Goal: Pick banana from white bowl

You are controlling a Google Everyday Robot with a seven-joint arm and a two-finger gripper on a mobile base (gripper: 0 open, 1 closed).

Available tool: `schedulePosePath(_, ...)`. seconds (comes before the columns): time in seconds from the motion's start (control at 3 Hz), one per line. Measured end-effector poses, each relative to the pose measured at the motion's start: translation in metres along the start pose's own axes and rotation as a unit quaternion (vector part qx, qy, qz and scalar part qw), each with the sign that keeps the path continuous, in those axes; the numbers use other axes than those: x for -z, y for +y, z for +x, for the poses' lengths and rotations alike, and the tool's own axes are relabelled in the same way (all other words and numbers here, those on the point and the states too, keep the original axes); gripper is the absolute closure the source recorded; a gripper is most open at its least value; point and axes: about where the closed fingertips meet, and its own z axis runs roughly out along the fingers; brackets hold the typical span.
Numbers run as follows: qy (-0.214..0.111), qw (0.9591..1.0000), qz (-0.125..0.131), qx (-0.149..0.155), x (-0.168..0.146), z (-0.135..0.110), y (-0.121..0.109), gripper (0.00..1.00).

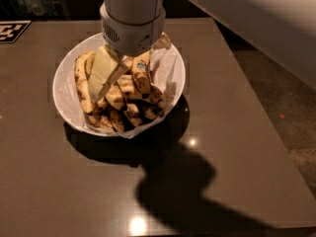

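A wide white bowl (66, 68) with crinkled white paper lining stands on the dark table. It holds several overripe bananas, yellow with brown-black blotches. One banana (141, 77) with a small sticker lies near the top of the pile. Another banana (82, 85) curves along the left rim. My gripper (114, 83) hovers open above the pile, tilted a little. Its pale wrist housing (132, 31) hides the back of the bowl.
The brown table (232, 132) ends at the right, with floor beyond. A black-and-white marker tag (12, 30) lies at the far left. The arm's shadow falls across the table in front of the bowl.
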Motion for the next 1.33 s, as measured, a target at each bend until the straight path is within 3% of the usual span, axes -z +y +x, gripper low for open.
schedulePosePath(0.33,0.011,0.9998,0.009,-0.016,-0.007,-0.012,-0.006,0.0)
schedulePosePath(0.67,0.015,0.9992,0.015,-0.034,-0.009,-0.019,-0.017,0.11)
schedulePosePath(1.0,0.019,0.9982,0.018,-0.053,-0.013,-0.019,-0.034,0.34)
schedulePosePath(1.33,0.021,0.9974,0.019,-0.067,-0.015,-0.015,-0.046,0.36)
